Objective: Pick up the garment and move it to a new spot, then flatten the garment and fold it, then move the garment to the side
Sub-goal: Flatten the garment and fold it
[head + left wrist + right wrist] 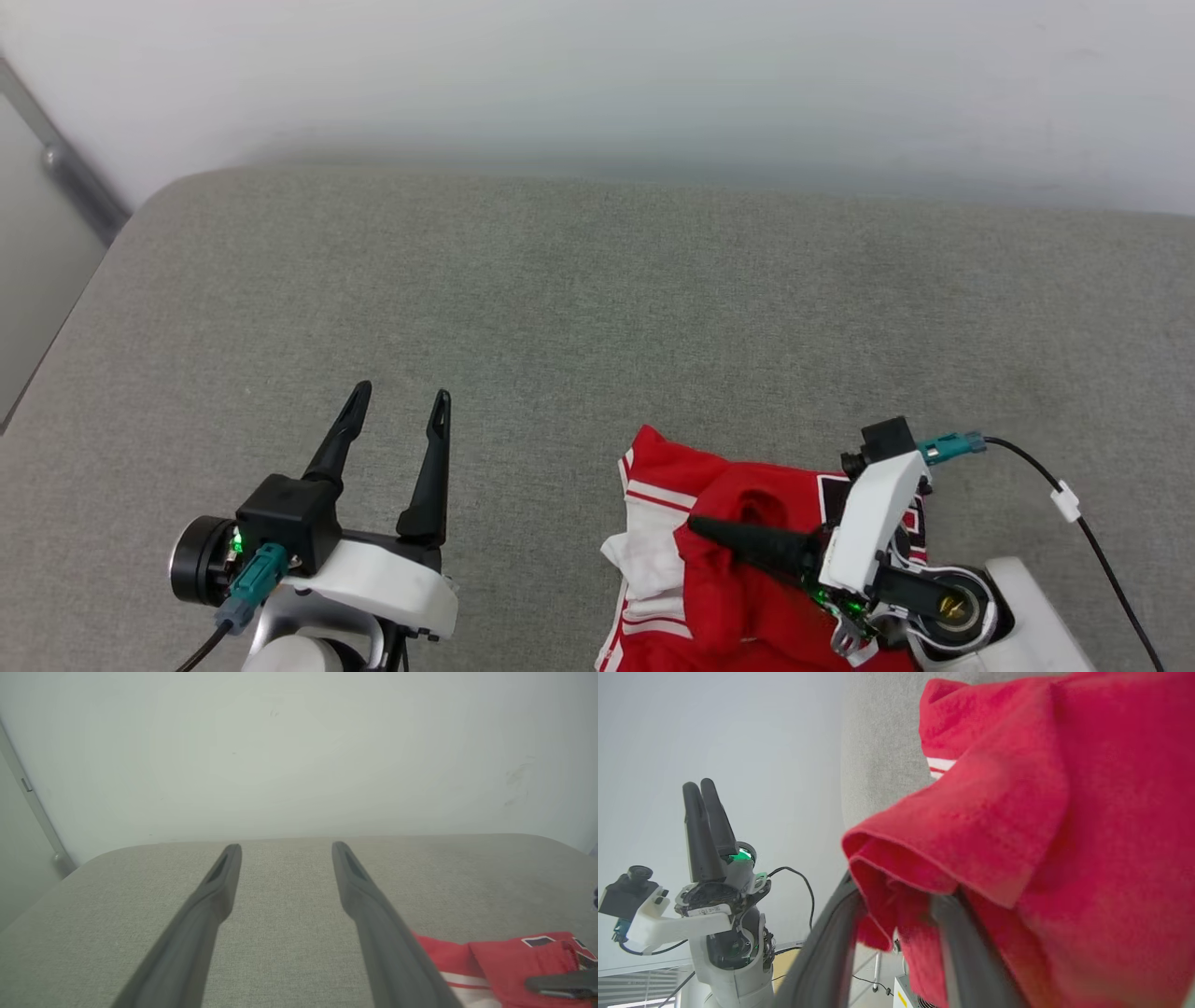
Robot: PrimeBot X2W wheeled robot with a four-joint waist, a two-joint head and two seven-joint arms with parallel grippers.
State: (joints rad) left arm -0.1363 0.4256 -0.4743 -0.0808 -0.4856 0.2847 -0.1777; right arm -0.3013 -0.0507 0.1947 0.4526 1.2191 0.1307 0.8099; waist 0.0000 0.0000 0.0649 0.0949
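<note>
Surface: a broad grey cushion (597, 308) is spread across the whole scene.
Backdrop: a pale wall (597, 75) is met along the cushion's far edge.
Task's thing: the shirt (728, 588) is bunched in a crumpled red heap at the near right of the cushion and is cut off by the near edge of the head view.
Right arm: the right gripper (709, 537) is laid across the heap, pointing left. In the right wrist view a fold of red cloth is seen between its two fingers, whose tips are hidden by cloth, but the fingers are being opened.
Left arm: the left gripper (401, 392) is held over the near left of the cushion, well apart from the shirt. Its fingers are spread wide and pointed far, with nothing between them.
Step in hand: the pick-up is judged under way; the carry to a new spot is not yet made.
Doing it well: the heap should be raised until its trailing cloth hangs free, then carried to the open middle, so that room is left for flattening. A thin pinch may slip, so a slow lift is advised.
Heading and long axis: no true long axis can be read while the shirt is bunched. The white striped sleeve is turned left, its stripes run near to far, and the collar cannot be picked out.
</note>
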